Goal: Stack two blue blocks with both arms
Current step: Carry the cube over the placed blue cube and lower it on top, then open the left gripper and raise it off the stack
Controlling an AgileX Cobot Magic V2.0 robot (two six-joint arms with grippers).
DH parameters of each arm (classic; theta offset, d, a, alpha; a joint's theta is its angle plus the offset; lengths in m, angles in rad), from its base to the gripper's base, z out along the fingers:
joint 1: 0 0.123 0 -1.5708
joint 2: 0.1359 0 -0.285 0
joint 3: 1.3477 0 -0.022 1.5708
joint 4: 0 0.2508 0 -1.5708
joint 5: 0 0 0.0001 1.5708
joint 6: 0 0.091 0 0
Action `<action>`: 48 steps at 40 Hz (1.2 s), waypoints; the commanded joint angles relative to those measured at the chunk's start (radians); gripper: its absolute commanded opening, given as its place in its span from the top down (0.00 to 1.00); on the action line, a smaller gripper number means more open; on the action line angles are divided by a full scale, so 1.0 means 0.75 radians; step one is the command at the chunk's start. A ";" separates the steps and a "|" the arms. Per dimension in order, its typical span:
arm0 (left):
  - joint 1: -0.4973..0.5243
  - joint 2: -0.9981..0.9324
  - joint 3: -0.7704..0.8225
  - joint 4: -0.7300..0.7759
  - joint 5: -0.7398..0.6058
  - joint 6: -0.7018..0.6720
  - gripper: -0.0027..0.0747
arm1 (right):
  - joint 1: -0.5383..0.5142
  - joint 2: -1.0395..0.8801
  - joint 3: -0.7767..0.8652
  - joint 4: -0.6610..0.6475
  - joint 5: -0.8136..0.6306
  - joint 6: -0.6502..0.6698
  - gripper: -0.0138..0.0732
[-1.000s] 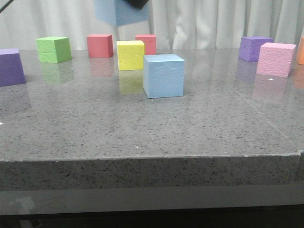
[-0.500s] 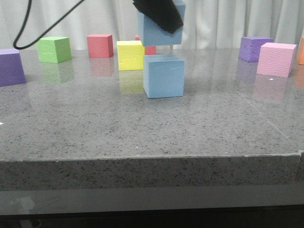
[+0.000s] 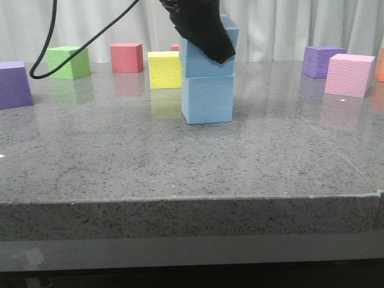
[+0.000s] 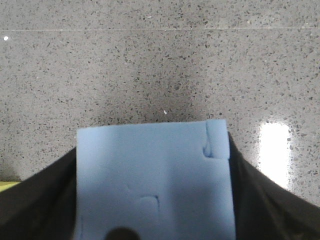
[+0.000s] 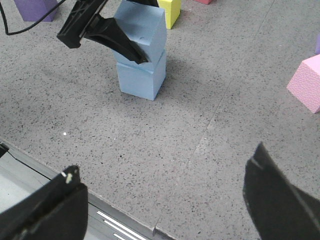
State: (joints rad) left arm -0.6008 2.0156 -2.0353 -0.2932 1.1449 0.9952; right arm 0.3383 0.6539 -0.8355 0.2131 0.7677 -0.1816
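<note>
One pale blue block (image 3: pixel 207 99) stands on the grey table. The second blue block (image 3: pixel 203 63) sits on top of it, slightly tilted, faces roughly in line. My left gripper (image 3: pixel 207 51) is opening around this upper block, one dark finger across its front face. In the left wrist view the block (image 4: pixel 150 190) fills the space between the fingers (image 4: pixel 40 200) of the left gripper (image 4: pixel 153 165). The right wrist view shows the stack, upper block (image 5: pixel 147 25) on lower block (image 5: pixel 140 77), with the left gripper (image 5: pixel 107 37) on it. My right gripper (image 5: pixel 160 200) is open and empty near the table's front edge.
A yellow cube (image 3: pixel 164 69) stands just behind-left of the stack. A green cube (image 3: pixel 68 62), a red cube (image 3: pixel 126 57) and a purple cube (image 3: pixel 13 84) are at the left. A purple cube (image 3: pixel 321 61) and a pink cube (image 3: pixel 348 75) are at the right. A black cable (image 3: pixel 45 54) hangs at the left.
My left gripper has come down and to the right with the blue block, from the top of the view onto the standing blue block. The lower block has not moved.
</note>
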 commanded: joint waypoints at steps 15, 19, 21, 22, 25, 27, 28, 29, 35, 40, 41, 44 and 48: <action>-0.008 -0.082 -0.045 -0.064 -0.084 -0.042 0.22 | -0.007 -0.002 -0.034 0.012 -0.090 -0.010 0.11; -0.008 -0.095 -0.045 -0.064 -0.093 -0.045 0.23 | -0.007 -0.002 -0.034 0.012 -0.090 -0.010 0.11; -0.008 -0.105 -0.045 -0.075 -0.093 -0.045 0.23 | -0.007 -0.002 -0.034 0.012 -0.090 -0.010 0.11; -0.008 -0.108 -0.045 -0.078 -0.093 -0.051 0.23 | -0.007 -0.002 -0.034 0.012 -0.090 -0.010 0.11; -0.008 -0.127 -0.045 -0.078 -0.111 -0.079 0.23 | -0.007 -0.002 -0.034 0.012 -0.090 -0.010 0.11; -0.008 -0.142 -0.045 -0.078 -0.123 -0.096 0.23 | -0.007 -0.002 -0.034 0.012 -0.090 -0.010 0.11; -0.008 -0.148 -0.045 -0.078 -0.126 -0.111 0.23 | -0.007 -0.002 -0.034 0.012 -0.090 -0.010 0.11; -0.008 -0.157 -0.045 -0.075 -0.126 -0.120 0.23 | -0.007 -0.002 -0.034 0.012 -0.090 -0.010 0.11; -0.008 -0.217 -0.045 -0.070 -0.114 -0.279 0.23 | -0.007 -0.002 -0.034 0.012 -0.090 -0.010 0.11; -0.005 -0.279 -0.045 -0.067 -0.114 -0.555 0.23 | -0.007 -0.002 -0.034 0.012 -0.090 -0.010 0.11; -0.003 -0.295 -0.045 -0.064 -0.114 -0.614 0.23 | -0.007 -0.002 -0.034 0.012 -0.090 -0.010 0.11; 0.007 -0.340 -0.045 -0.063 -0.098 -0.755 0.23 | -0.007 -0.002 -0.034 0.012 -0.090 -0.010 0.11; 0.010 -0.413 -0.045 0.001 -0.025 -0.829 0.23 | -0.007 -0.002 -0.034 0.012 -0.090 -0.010 0.11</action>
State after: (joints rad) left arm -0.5990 1.8047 -2.0353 -0.3034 1.1269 0.4584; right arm 0.3383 0.6539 -0.8355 0.2131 0.7677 -0.1816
